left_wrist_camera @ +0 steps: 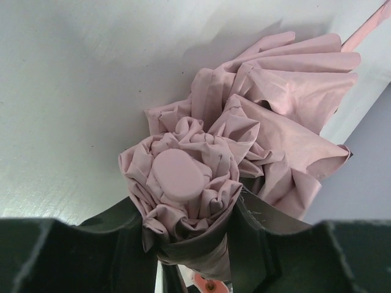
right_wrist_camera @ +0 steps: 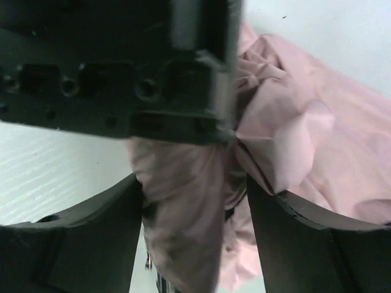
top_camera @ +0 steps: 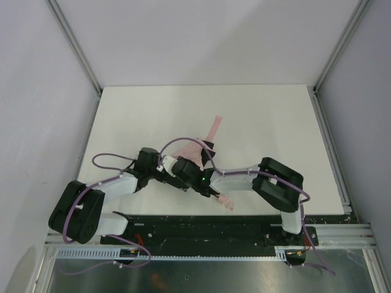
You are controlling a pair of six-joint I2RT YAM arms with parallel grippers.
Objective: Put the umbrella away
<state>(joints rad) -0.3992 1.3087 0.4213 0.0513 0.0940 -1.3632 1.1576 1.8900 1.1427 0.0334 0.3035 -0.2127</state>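
The left hand [left_wrist_camera: 192, 229] is clamped on the umbrella [top_camera: 194, 151] just below its rounded pink cap [left_wrist_camera: 177, 177], with loose folds spilling past the fingers. The umbrella is at the bench's [top_camera: 256, 122] middle, toward the near edge. Its long axis runs from the handle [top_camera: 226, 202] by that edge away and slightly leftward, and the strap [top_camera: 214, 126] points far-right. The right hand [right_wrist_camera: 195, 238] is right beside it, straddling bunched fabric.
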